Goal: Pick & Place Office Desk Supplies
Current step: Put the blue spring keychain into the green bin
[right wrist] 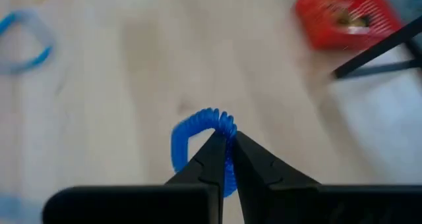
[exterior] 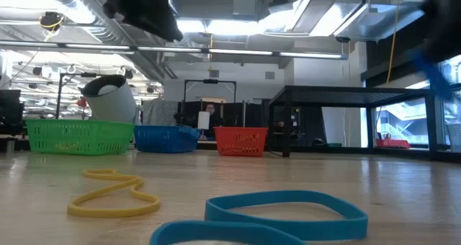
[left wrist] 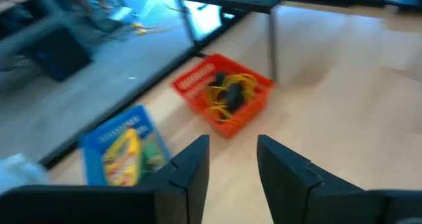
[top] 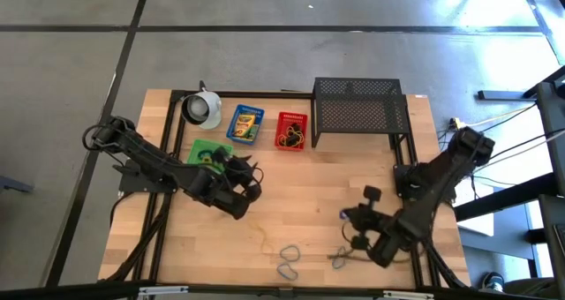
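From above, the right gripper (top: 364, 236) hangs over the table's near right part, well apart from the red basket (top: 290, 131) at the far side; the left gripper (top: 240, 192) hangs beside the green basket (top: 201, 150). At table height, a yellow band (exterior: 112, 193) and a blue band (exterior: 288, 209) lie flat and loose. The left wrist camera shows its fingers (left wrist: 188, 174) parted and empty, facing the red basket and the crayon box (left wrist: 125, 148). The right wrist camera shows fingers clenched on a blue ribbed band (right wrist: 198, 138); the black rack's leg (right wrist: 379, 56) stands by that basket, not in the way.

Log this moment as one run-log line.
right pincer: shut on blue rubber band, above table | left pincer: open, empty, near red basket | yellow band: on table
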Controlling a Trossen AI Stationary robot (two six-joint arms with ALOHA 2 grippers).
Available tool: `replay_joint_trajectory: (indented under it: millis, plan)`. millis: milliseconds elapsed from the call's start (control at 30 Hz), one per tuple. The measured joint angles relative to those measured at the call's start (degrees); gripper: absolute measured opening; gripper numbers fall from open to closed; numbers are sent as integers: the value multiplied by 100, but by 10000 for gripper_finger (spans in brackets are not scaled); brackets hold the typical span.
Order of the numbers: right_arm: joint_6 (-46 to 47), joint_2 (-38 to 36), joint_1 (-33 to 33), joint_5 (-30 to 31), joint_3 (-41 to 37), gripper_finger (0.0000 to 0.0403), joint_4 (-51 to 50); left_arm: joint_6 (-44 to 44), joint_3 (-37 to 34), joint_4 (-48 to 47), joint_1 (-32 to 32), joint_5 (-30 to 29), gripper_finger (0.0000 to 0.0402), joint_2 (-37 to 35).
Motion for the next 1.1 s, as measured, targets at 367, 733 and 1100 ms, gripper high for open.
replay_joint_trajectory:
  millis: [367, 733, 1100]
  plan:
    - [-2114, -159, -1360, 589, 4, 24, 1703, 2800, -4, 2414, 0, 2040, 174, 607]
    - [-4303, -163, -2294, 576, 11, 25, 4124, 4716, -4, 4595, 87, 2179, 172, 1237]
    - [-4904, -146, -2459, 278, 15, 25, 4687, 4626, -2, 5595, 149, 973, 174, 1257]
